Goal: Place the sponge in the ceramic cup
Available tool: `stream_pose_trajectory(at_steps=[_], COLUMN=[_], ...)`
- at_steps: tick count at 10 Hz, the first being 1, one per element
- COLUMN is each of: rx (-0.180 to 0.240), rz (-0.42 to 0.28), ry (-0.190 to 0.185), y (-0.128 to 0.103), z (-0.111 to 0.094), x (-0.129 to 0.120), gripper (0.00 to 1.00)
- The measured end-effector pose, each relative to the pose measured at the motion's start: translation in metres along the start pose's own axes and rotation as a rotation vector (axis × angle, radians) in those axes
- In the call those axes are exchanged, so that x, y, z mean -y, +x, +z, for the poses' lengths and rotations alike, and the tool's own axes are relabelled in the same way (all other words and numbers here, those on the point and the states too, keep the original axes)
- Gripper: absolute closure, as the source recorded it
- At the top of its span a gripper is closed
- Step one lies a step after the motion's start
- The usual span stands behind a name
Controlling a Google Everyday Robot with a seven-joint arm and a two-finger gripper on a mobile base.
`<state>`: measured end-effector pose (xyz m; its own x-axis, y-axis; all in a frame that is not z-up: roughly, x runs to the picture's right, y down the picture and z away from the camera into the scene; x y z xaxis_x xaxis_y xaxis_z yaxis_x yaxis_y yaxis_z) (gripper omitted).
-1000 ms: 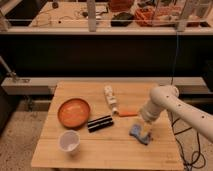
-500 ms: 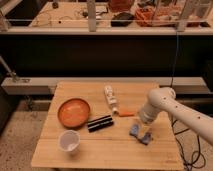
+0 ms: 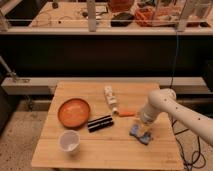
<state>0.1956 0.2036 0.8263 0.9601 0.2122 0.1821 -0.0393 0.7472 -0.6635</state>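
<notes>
The blue sponge (image 3: 141,134) lies on the wooden table (image 3: 115,150) at the right, near the front. My gripper (image 3: 142,123) hangs straight down over it, right at or touching its top, on the white arm that comes in from the right. The white ceramic cup (image 3: 69,141) stands upright at the front left of the table, far from the gripper, and it looks empty.
A wide orange dish (image 3: 74,112) sits just behind the cup. A black oblong object (image 3: 100,123) lies between dish and sponge. A white bottle (image 3: 110,98) and a small orange carrot-like piece (image 3: 126,113) lie behind it. A dark shelf wall runs behind the table.
The arm's elbow has shifted slightly while the gripper stays low over the sponge. The sponge and the cup are where they were.
</notes>
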Motion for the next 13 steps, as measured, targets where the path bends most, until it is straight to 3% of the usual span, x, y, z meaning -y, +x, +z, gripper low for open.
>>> stream_pose_trajectory(at_steps=[2,4,7,10,12,13], rx=[0.003,0.011,0.000,-0.014,-0.014,-0.013], rz=[0.006,0.025,0.025,0.023,0.023,0.022], ry=[0.005,0.011,0.014,0.014,0.019,0.019], y=[-0.001,-0.001,-0.007,-0.011,-0.014,-0.016], z=[0.000,-0.001,-0.014,-0.023,-0.032,-0.039], x=[0.002,0.004,0.009,0.012,0.016,0.016], gripper=[0.54,0.75,0.87,0.86,0.76,0.64])
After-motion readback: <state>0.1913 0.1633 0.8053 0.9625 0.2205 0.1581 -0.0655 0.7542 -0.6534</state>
